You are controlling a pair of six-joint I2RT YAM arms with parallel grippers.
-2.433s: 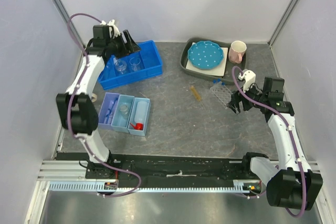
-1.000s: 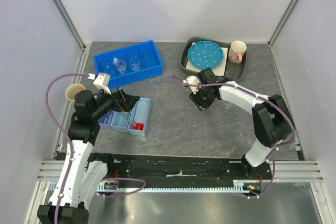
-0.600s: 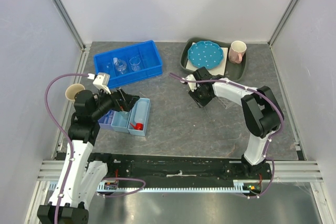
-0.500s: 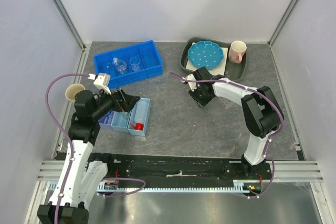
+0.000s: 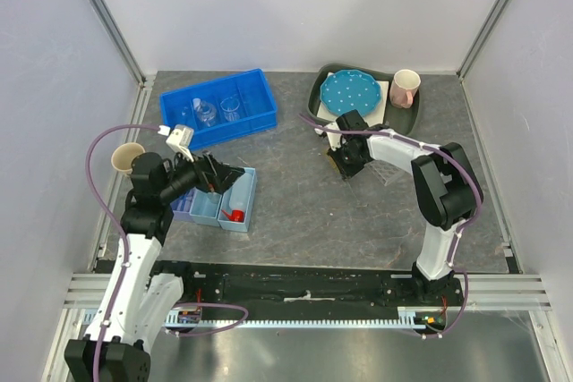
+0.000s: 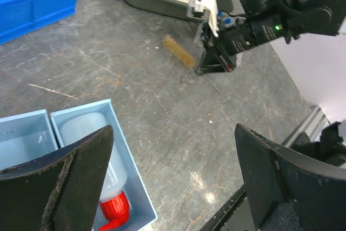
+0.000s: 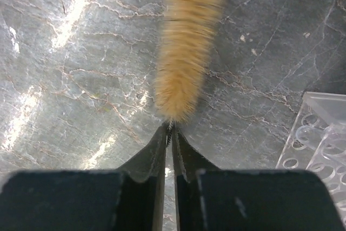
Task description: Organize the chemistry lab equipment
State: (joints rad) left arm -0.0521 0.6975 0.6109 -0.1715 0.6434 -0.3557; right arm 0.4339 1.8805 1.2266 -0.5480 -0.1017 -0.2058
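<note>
From the top camera I can barely see the amber brush (image 7: 186, 52); the right gripper (image 5: 347, 163) covers it, just beside the tube rack (image 7: 321, 144). The right wrist view sorts it out: jaws pinched onto its thin wire stem, bristles blurry. The left gripper (image 6: 173, 133) hangs wide apart over the red-capped squeeze bottle (image 6: 100, 160) in its light blue tray (image 6: 135, 187).

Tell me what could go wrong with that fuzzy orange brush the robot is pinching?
The right jaws pinch the brush only by its thin wire, so it might slip or swing when lifted. The clear tube rack lies close beside it, so a swinging brush could bump it.
</note>
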